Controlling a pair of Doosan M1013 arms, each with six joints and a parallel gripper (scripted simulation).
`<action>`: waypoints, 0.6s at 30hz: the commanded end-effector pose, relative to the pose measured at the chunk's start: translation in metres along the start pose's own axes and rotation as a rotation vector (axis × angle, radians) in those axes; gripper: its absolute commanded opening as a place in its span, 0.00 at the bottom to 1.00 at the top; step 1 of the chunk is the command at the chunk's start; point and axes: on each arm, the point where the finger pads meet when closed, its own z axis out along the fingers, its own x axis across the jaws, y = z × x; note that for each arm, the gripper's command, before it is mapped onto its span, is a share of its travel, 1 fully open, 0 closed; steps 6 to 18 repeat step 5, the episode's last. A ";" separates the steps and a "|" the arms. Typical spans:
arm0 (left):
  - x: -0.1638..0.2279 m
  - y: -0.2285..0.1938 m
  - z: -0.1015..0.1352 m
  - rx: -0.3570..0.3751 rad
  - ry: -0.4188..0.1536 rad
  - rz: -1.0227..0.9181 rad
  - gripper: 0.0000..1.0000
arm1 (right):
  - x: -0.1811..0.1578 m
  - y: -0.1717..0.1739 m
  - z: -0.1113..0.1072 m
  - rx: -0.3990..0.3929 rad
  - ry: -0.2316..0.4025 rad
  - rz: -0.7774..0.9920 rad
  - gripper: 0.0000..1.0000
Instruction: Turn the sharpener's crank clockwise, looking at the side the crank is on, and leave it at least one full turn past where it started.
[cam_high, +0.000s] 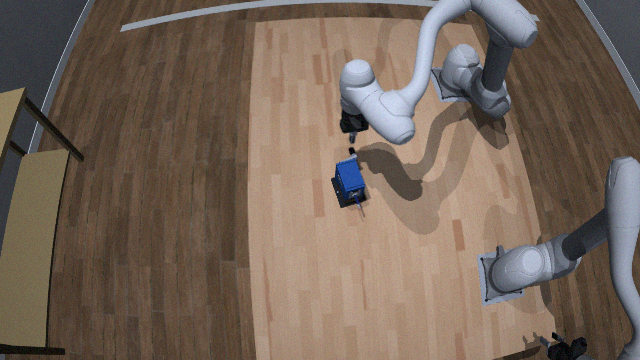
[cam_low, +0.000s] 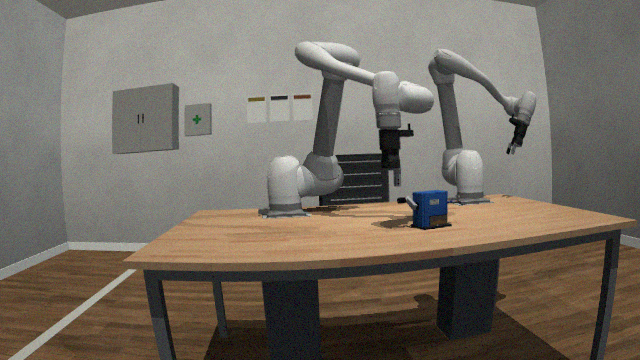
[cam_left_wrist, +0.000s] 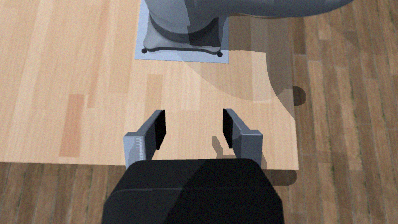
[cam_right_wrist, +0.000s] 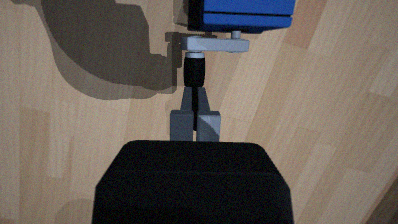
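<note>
The blue sharpener (cam_high: 350, 175) (cam_low: 431, 207) (cam_right_wrist: 247, 12) stands upright on its black base on the table. Its grey crank arm (cam_low: 411, 202) (cam_right_wrist: 217, 45) is on the side facing my right gripper and ends in a black handle (cam_high: 351, 150) (cam_low: 401, 200) (cam_right_wrist: 194, 70). In the exterior view the handle end is a little higher than the arm's other end. My right gripper (cam_high: 352, 141) (cam_low: 397, 185) (cam_right_wrist: 194, 100) is shut and empty, pointing down, with its tips above the handle. My left gripper (cam_high: 550, 338) (cam_low: 510, 149) (cam_left_wrist: 194, 121) is open and empty, far from the sharpener, near the table's corner.
A thin stick (cam_high: 360, 209) juts out of the sharpener's side opposite the crank. The left arm's base (cam_high: 510, 275) (cam_low: 470, 180) and the right arm's base (cam_high: 455, 75) (cam_low: 285, 187) stand on the table (cam_high: 300, 300) (cam_low: 225, 245) at its far side in the exterior view.
</note>
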 end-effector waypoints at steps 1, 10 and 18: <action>0.000 0.000 0.000 -0.001 0.000 0.000 1.00 | 0.000 0.000 -0.001 0.001 0.001 0.000 0.00; 0.000 0.000 0.000 -0.001 0.000 0.000 1.00 | 0.000 0.000 -0.001 0.001 0.001 0.000 0.00; 0.000 0.000 0.000 -0.001 0.000 0.000 1.00 | 0.000 0.000 -0.001 0.001 0.001 0.000 0.00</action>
